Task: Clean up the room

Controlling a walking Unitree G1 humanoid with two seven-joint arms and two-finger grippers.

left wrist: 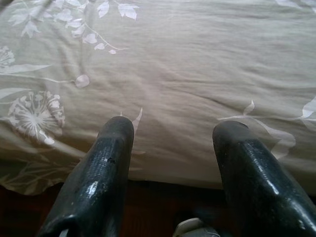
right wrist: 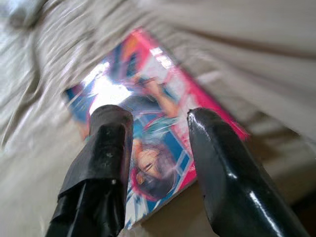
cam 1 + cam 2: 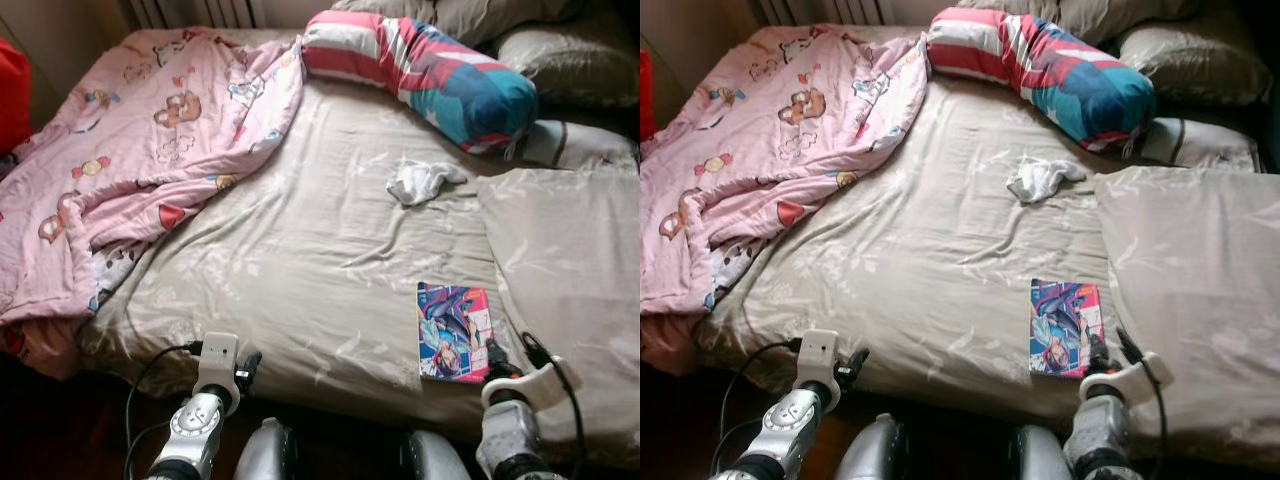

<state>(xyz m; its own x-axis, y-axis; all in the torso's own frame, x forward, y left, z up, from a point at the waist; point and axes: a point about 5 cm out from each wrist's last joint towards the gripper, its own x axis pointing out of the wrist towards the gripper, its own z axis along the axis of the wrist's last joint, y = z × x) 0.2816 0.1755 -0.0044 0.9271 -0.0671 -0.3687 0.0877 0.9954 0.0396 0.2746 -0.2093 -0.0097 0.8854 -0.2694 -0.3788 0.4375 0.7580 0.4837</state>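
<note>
The right wrist view is motion-blurred, so the book cover's picture is smeared and its near corner sits behind the two fingers. Beside the pink blanket, a red thing is cut by the picture's edge; what it is cannot be told. The grey pillows beyond the striped bolster are cropped too.
</note>
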